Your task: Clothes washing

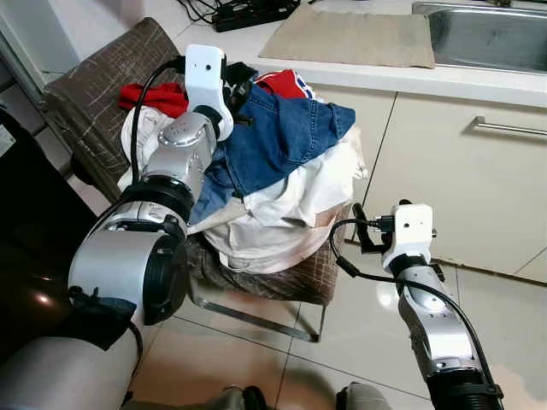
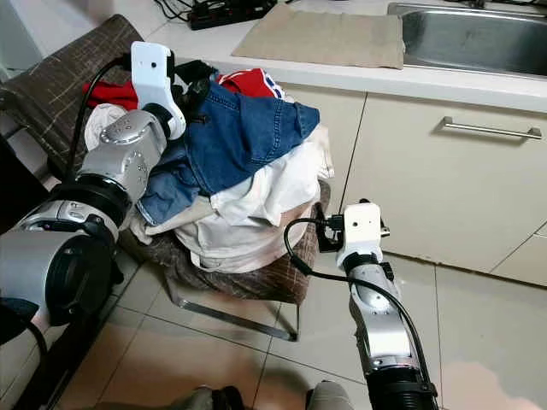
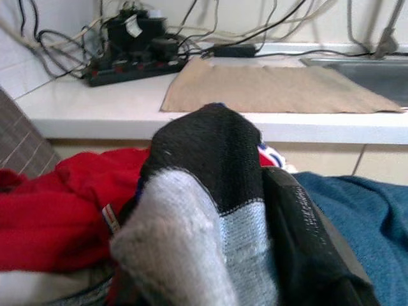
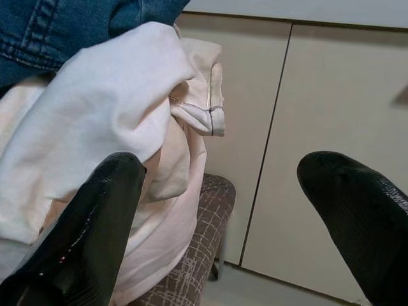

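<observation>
Denim tops the pile: a blue denim garment [image 1: 273, 141] lies across a heap of clothes stacked on a brown checked chair [image 1: 282, 278] beside the cabinet front [image 1: 444, 162]. White and cream garments [image 1: 282, 213] sit beneath the denim and hang over the seat edge; a red garment [image 1: 154, 96] lies at the back of the heap, near the chair back.

Left claw [image 3: 217, 210] is positioned at the top rear of the pile, clenched on a black and grey knitted item [image 3: 191, 210], with the red garment just beside it and the denim on the other side.

Right claw [image 4: 223, 210] is held low at the front corner of the chair, released, fingers [image 4: 89, 236] spread apart. One finger is close to the hanging white fabric; contact cannot be confirmed.

On the table behind the chair: a beige mat [image 1: 355, 36], a steel sink [image 1: 487, 34] and a black power strip [image 1: 252, 13] with cables
</observation>
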Motion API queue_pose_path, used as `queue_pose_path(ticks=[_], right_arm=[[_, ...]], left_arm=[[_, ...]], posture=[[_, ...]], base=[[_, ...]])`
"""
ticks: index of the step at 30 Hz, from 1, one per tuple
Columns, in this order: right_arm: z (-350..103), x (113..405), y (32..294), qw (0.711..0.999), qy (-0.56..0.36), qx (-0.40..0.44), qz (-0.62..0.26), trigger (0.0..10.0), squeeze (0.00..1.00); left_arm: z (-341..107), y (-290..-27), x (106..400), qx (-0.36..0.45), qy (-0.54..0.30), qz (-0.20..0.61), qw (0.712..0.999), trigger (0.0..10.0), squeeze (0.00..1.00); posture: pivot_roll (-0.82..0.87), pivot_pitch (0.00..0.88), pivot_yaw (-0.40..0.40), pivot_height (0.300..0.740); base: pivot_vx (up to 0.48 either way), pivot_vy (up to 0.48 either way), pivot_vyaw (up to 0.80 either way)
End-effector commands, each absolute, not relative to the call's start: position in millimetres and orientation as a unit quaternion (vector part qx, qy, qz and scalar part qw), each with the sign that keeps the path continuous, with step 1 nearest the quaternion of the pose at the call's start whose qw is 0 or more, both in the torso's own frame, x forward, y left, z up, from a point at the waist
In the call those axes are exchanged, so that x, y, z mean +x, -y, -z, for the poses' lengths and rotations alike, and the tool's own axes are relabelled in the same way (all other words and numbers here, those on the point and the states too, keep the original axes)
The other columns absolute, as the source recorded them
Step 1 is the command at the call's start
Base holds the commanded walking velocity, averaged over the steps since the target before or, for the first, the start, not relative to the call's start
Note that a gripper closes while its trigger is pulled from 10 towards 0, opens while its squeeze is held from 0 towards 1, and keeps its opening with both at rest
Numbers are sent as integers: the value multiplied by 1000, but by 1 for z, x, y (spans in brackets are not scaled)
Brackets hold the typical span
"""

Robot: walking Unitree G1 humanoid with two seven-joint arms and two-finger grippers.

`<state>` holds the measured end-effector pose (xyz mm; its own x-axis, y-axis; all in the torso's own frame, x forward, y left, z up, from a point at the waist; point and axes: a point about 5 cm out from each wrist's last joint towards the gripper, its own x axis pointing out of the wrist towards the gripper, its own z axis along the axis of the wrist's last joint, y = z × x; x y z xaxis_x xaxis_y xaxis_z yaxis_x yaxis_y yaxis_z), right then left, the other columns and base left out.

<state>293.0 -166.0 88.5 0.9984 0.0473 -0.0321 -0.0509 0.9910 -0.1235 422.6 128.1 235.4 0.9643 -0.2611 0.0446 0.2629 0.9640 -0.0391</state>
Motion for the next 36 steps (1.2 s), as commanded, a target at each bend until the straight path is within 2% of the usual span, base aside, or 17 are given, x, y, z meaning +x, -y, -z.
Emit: queue_pose_path(ticks=[1, 2, 5, 10, 11, 16, 17, 18, 22, 27, 29, 32, 36], right_arm=[[-87, 291, 167, 998, -14, -59, -23, 10000, 0], [-87, 291, 167, 998, -14, -59, -23, 10000, 0], [-87, 290, 168, 998, -15, -57, -20, 10000, 0], [-86, 290, 168, 998, -16, -57, -19, 10000, 0], [-86, 290, 168, 998, -16, -57, -19, 10000, 0], [-85, 289, 168, 998, -17, -57, -19, 10000, 0], [-85, 289, 168, 998, -18, -57, -19, 10000, 0], [-85, 289, 168, 998, -18, -58, -20, 10000, 0], [-85, 289, 168, 998, -18, -58, -20, 10000, 0], [-86, 290, 169, 998, -17, -62, -22, 10000, 0], [-86, 290, 169, 998, -17, -62, -23, 10000, 0], [-85, 290, 169, 998, -17, -62, -23, 10000, 0], [-85, 290, 169, 998, -18, -61, -22, 10000, 0]], left_arm=[[-235, -137, 423, -39, 11, 111, 993, 10000, 1000], [-235, -137, 423, -39, 11, 111, 993, 10000, 1000], [-244, -148, 426, -103, 18, 76, 992, 10000, 1000], [-246, -153, 426, -126, 15, 54, 990, 10000, 1000], [-243, -154, 426, -123, 6, 48, 991, 10000, 0], [-234, -155, 425, -130, -13, 36, 991, 10000, 0], [-231, -155, 425, -141, -18, 32, 989, 7255, 0], [-230, -156, 425, -157, -20, 31, 987, 0, 0], [-226, -159, 424, -177, -32, 19, 984, 0, 0], [-226, -166, 424, -238, -14, -2, 971, 0, 0], [-227, -166, 424, -220, -9, 1, 976, 0, 0], [-234, -152, 424, -199, 25, 65, 977, 0, 0], [-240, -150, 424, -172, 47, 63, 982, 0, 0]], posture=[[-287, 36, 113, 740], [-287, 36, 113, 740], [-287, 36, 113, 740], [-290, 35, 118, 740], [-290, 35, 118, 740], [-290, 35, 118, 740], [-293, 37, 121, 740], [-293, 37, 121, 740], [-295, 34, 120, 740], [-299, 20, 121, 740], [-299, 20, 121, 740], [-300, 14, 121, 740], [-300, 14, 121, 740]], base=[[0, 0, 0], [0, 0, 0], [0, 0, 0], [0, 0, 0], [0, 0, 0], [0, 0, 0], [0, 0, 0], [0, 0, 0], [0, 0, 0], [0, 0, 0], [0, 0, 0], [0, 0, 0], [0, 0, 0]])
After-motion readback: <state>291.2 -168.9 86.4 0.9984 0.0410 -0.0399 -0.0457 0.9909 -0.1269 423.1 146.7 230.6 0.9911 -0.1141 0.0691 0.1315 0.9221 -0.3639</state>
